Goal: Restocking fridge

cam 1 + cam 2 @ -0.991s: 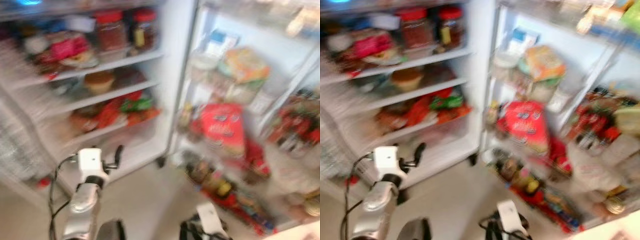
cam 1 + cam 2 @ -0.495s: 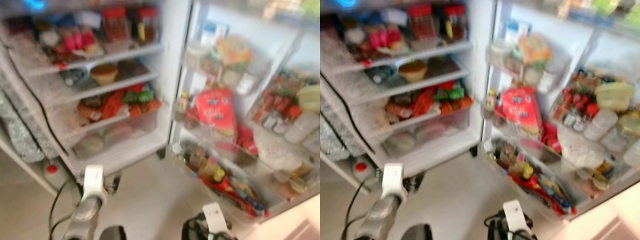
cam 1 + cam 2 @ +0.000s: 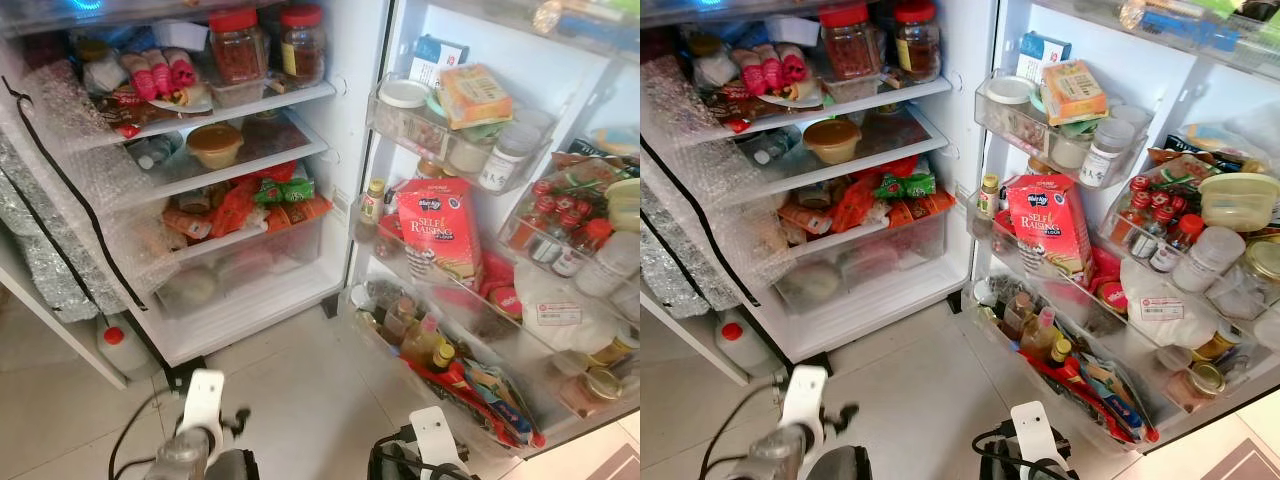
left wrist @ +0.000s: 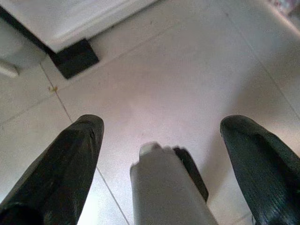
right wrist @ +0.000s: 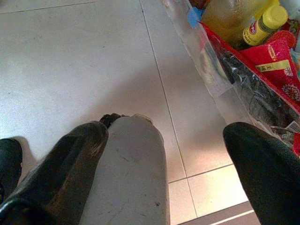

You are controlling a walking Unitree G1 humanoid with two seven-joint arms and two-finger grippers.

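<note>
Your robot's left arm drops lower in front of the open fridge (image 3: 345,150).

A second ago the left gripper (image 3: 228,425) is raised near the bottom drawer; now it hangs close to the tiled floor (image 3: 290,390), fingers (image 4: 70,164) spread apart. The head camera shifts and its blur clears, so the shelves and door racks look sharp.

Left pincer (image 4: 161,140) spread wide, right pincer (image 5: 164,150) likewise, both lowered
</note>
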